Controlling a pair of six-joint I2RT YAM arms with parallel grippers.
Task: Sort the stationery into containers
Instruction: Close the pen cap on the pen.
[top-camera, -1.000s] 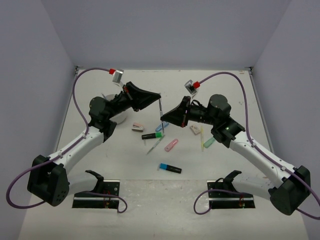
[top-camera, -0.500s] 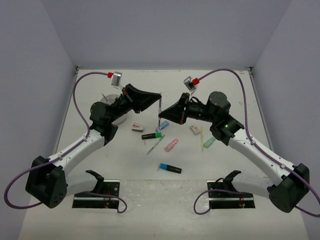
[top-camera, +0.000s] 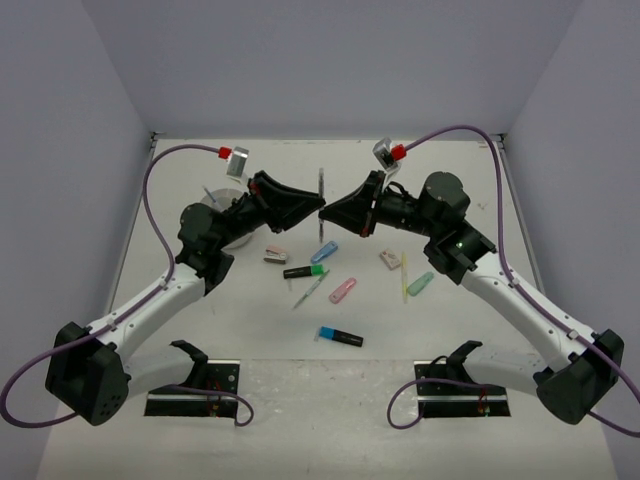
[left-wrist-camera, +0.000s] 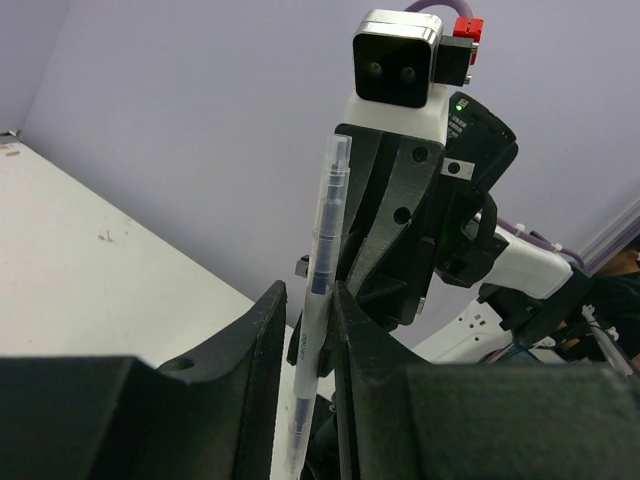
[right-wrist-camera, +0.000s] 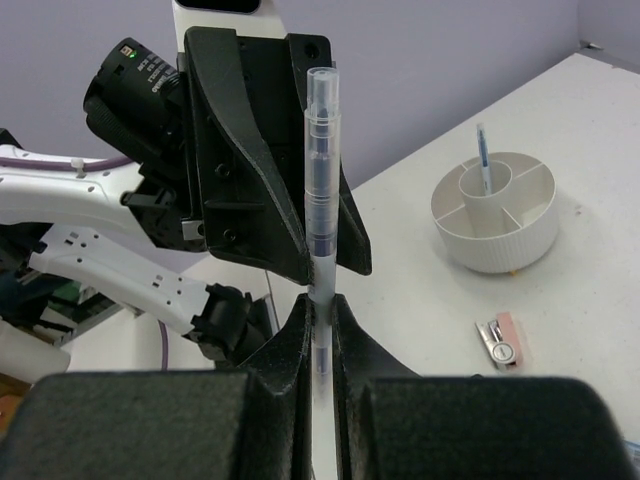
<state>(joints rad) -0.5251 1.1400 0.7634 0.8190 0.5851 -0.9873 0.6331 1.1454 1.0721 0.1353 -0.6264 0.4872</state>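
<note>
A thin clear pen (top-camera: 321, 200) with a dark blue core stands upright in mid-air above the table's middle. My right gripper (top-camera: 330, 212) is shut on its lower part, as the right wrist view shows for the pen (right-wrist-camera: 320, 200) between the pads (right-wrist-camera: 320, 310). My left gripper (top-camera: 316, 205) faces it from the left with jaws open around the same pen (left-wrist-camera: 325, 230); the pen leans on one finger (left-wrist-camera: 345, 310) with a gap to the other. The white round container (right-wrist-camera: 500, 245) has compartments, and one pen (right-wrist-camera: 482, 150) stands in its centre.
The stationery lies under the grippers: a pinkish eraser (top-camera: 276, 254), a green-ended black highlighter (top-camera: 303, 271), a blue marker (top-camera: 324, 251), a pink marker (top-camera: 343, 290), a blue-ended highlighter (top-camera: 340, 336), a yellow pen (top-camera: 404, 277), a mint marker (top-camera: 420, 283). The container (top-camera: 212, 200) is half hidden behind my left arm.
My right gripper has risen together with the pen, away from the table. The left jaws, shut before, have parted around the pen.
</note>
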